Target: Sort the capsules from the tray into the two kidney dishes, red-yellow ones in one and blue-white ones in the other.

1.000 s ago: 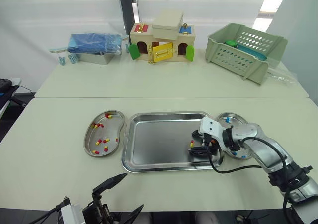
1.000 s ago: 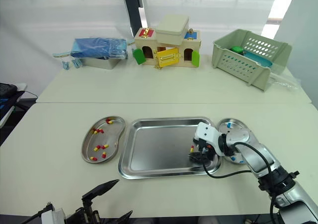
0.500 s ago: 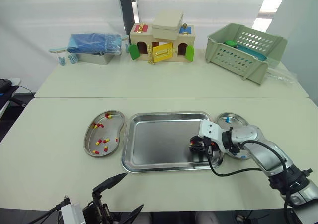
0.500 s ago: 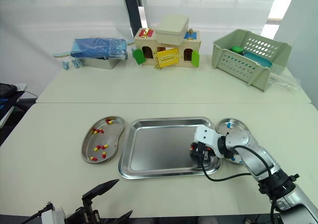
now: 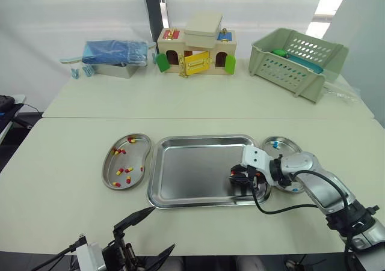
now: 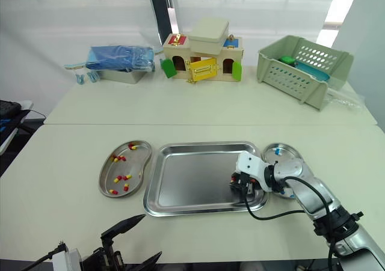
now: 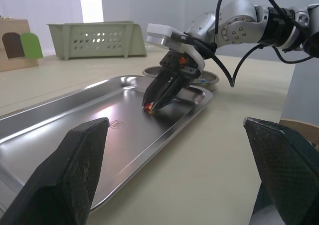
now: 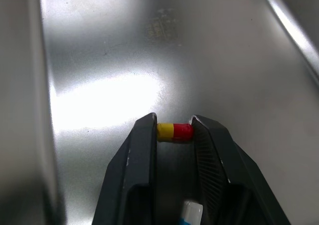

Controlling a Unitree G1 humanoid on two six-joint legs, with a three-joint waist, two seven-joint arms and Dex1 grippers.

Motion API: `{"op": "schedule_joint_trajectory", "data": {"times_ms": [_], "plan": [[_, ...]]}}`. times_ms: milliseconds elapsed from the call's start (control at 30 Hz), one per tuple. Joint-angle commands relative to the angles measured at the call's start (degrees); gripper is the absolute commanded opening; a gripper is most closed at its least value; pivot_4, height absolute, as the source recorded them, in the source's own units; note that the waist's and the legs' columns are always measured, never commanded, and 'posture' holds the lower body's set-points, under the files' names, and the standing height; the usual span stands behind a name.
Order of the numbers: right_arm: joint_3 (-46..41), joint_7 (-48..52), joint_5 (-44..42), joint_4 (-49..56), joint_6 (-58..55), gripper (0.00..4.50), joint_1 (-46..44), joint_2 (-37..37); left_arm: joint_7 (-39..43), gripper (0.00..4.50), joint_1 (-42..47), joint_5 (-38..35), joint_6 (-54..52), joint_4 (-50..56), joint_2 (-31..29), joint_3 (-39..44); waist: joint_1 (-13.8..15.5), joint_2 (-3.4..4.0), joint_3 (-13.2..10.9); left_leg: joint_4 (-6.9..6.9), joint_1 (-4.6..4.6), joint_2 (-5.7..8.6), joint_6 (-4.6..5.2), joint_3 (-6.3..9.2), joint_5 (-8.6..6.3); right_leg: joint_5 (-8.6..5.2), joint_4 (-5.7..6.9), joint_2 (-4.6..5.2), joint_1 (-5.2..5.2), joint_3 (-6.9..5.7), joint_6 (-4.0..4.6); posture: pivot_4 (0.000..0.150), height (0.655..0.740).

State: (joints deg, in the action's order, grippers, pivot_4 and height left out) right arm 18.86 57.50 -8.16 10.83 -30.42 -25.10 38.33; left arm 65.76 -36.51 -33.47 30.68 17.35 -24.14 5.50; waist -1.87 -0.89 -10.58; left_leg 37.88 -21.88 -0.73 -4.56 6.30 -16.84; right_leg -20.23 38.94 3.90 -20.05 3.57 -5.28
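- Right gripper (image 5: 236,178) pinched narrow around red-yellow capsule (image 8: 174,131), tips down on tray (image 5: 180,163) floor near its right end.
- Forearm bent in across right kidney dish (image 5: 283,143).
- A second ago capsule lay beside the fingers; gripper has since closed on it.

- The right arm (image 5: 322,190) comes in from 4 o'clock, elbow bent, with the forearm turned toward 9 o'clock.
- The right gripper (image 5: 234,178) tilts downward. Its two black fingertips are pinched on a red-yellow capsule (image 8: 174,131), one against each end.
- The left gripper (image 5: 161,230) sits low at 7 o'clock, aimed toward 1 o'clock. Its fingers (image 7: 75,170) are spread wide and hold nothing.
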Motion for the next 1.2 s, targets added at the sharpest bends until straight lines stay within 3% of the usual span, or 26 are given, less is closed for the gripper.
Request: {"op": "schedule_joint_trajectory", "data": {"times_ms": [33,167,400,700,833,1000,1200], "plan": [[-8.22,1.01,-5.95,6.86,-2.11,1.22,1.68,2.1,1.23,4.5,0.62,-0.65,-0.01,0.52,-1.47,-0.19,0.13,0.0,0.0,0.0,-0.01,0.0,0.0,0.0,0.0,0.0,0.0,0.0,0.0,0.0,0.0,0.15,0.74],[-17.72,1.14,-11.27,10.83,-5.23,1.22,6.96,6.48,3.65,4.5,3.33,-1.75,-0.95,0.02,-3.31,-1.21,0.39,-0.01,-0.01,0.0,-0.02,0.02,0.0,0.01,0.0,0.0,-0.06,0.01,0.05,-0.03,0.0,0.15,0.74],[-30.69,0.08,-13.38,11.55,-5.69,1.22,18.33,12.66,9.09,4.5,10.38,-3.46,-2.87,-3.67,-4.39,-3.77,-0.06,0.01,0.0,0.0,0.01,0.01,0.01,-0.04,0.0,0.0,-0.01,0.0,0.06,-0.01,0.0,0.15,0.74],[-35.89,-2.15,-14.62,12.73,-6.54,1.22,22.01,13.82,11.8,4.5,16.09,-3.79,-4.52,-7.02,-3.1,-4.78,-0.14,0.05,0.02,0.0,0.05,0.0,0.01,-0.05,0.0,0.0,0.0,-0.04,0.07,0.04,0.0,0.15,0.74],[-33.59,-2.36,-15.79,15.03,-6.52,1.22,20.46,12.93,9.65,4.5,15.56,-3.47,-4.89,-6.59,-1.87,-3.68,-0.12,0.05,0.02,0.0,0.07,0.0,0.01,-0.03,0.0,0.0,0.02,-0.04,0.08,0.03,0.0,0.15,0.74],[-24.91,-4.46,-22.58,21.68,-12.37,1.22,10.2,7.3,1.39,4.5,11.88,-1.91,-6.16,-3.77,-0.96,0.94,-1.04,0.05,0.01,-0.02,0.09,-0.07,0.01,0.02,0.0,0.02,0.03,-0.1,0.08,0.04,0.03,0.15,0.74],[-11.4,-3.81,-18.05,19.85,-8.5,1.22,6.27,3.46,-4.52,4.5,6.29,-0.54,-6.33,0.2,-0.14,4.21,0.05,-0.07,-0.01,0.01,-0.01,0.01,0.0,0.07,0.0,0.02,-0.08,0.02,0.07,-0.03,0.02,0.15,0.74]]}}
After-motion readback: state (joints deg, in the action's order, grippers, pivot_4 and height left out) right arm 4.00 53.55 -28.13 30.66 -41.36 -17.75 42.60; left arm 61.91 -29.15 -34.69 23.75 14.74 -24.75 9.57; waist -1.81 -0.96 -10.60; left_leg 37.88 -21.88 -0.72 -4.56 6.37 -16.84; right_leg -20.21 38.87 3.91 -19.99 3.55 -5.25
